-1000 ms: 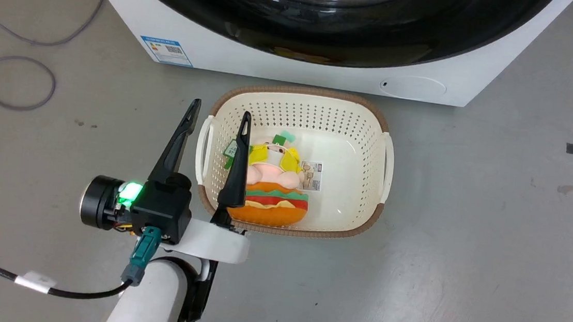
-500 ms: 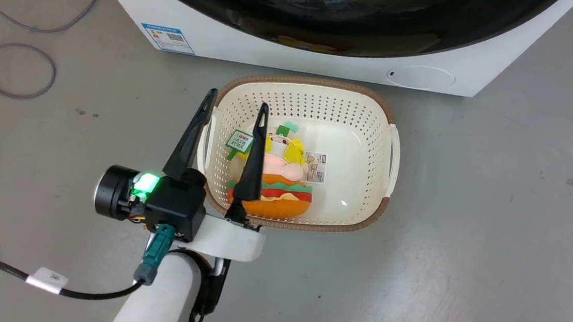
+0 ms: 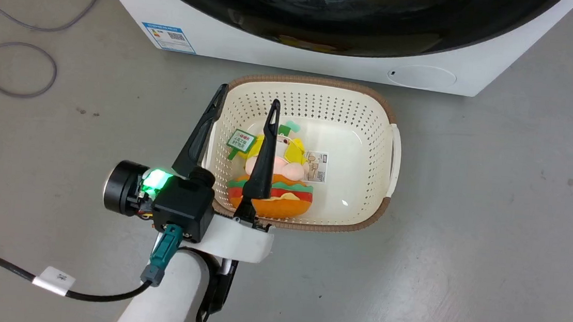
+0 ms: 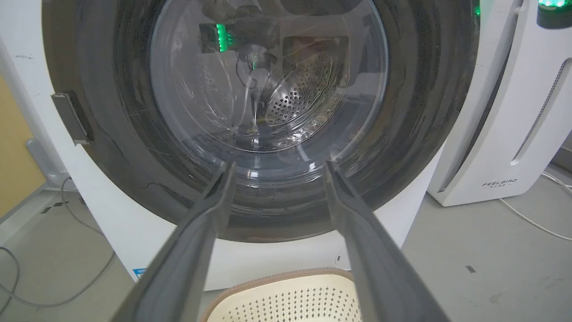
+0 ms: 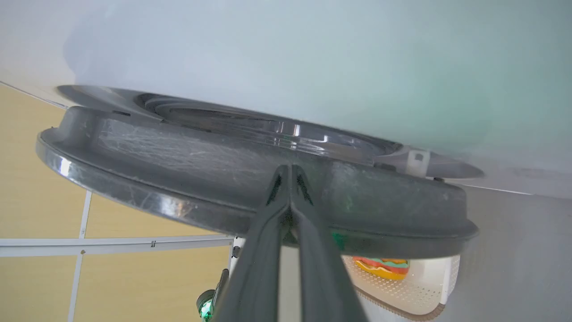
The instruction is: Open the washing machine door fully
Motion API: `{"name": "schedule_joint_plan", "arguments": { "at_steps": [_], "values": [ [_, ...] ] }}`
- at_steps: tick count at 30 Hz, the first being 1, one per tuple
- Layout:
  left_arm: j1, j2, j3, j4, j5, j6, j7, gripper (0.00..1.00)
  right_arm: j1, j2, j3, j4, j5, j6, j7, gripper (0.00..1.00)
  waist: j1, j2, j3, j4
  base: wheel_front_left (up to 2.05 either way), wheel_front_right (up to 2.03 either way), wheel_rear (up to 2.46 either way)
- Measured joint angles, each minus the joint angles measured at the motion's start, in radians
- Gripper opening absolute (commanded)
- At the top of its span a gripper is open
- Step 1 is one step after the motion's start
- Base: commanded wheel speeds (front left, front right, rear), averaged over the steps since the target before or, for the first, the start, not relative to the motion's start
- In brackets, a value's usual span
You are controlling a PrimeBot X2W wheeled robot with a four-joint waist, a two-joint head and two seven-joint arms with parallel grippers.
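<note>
A grey concrete floor (image 3: 465,249) runs under everything, with loose cables (image 3: 16,49) looped at 9 o'clock in the head view. The washing machine (image 3: 274,59) stands at 12 o'clock there, its blue label (image 3: 168,37) near the lower left corner of its front and a small round filter cover (image 3: 418,76) toward 1 o'clock. The washing machine door (image 3: 340,25) spans nearly the full width of the machine at the top edge, glossy black.

Just in front of the machine a cream basket (image 3: 304,82) with a brown rim sits on the floor, holding a plush burger toy (image 3: 282,205). The left gripper (image 3: 249,94) reaches up from 7 o'clock, its two fingers spread wide apart and holding nothing. One hangs over the basket's left rim, the other over the toy.

In the left wrist view the clear glass bowl (image 4: 268,76) fills the 12 o'clock area and the perforated drum (image 4: 304,89) shows through it. A white slanted appliance (image 4: 500,134) stands at 3 o'clock.

In the right wrist view the door is seen edge-on, a thick dark disc. The right gripper (image 5: 289,166) has its fingers pressed together, tips meeting right at the door's side wall. Whether anything is pinched between them I cannot tell, nor whether the door is ajar.
</note>
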Motion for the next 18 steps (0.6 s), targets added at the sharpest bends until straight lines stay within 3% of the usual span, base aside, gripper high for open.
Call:
{"name": "schedule_joint_plan", "arguments": {
  "at_steps": [18],
  "values": [
    [0.0, 0.0, -0.007, 0.015, -0.018, 0.006, 0.0, 1.0, 0.132, -0.022, 0.023, -0.094, 0.001, 0.0, 0.043, 0.0, 0.0, 0.0, -0.044, 0.005, 0.0, 0.0, 0.0]
  ]
}}
